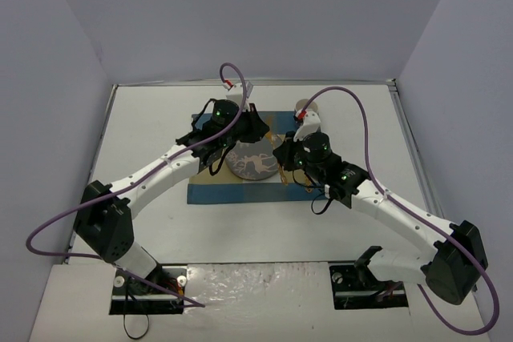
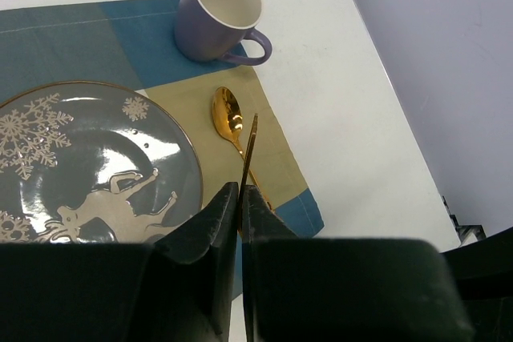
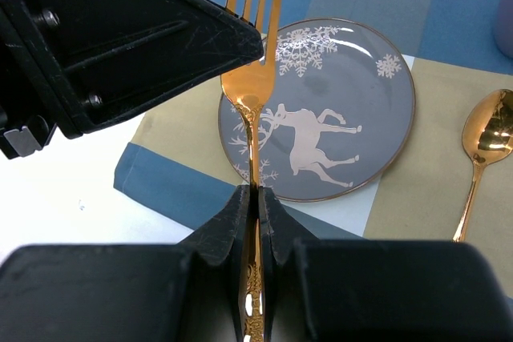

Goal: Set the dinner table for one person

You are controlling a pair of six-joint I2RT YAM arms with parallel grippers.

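Right gripper pinches a gold fork, tines cut off top centre. Left gripper clamps the same fork, edge-on.

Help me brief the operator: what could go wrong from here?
1. The left pincer grips the thin gold fork that lines up over the spoon; set down here, it may land on it.
2. The fork in the right pincer is gripped near its tines by the left pincer too; the two could pull against each other.
3. The fork hangs over the plate rim and might scrape it.
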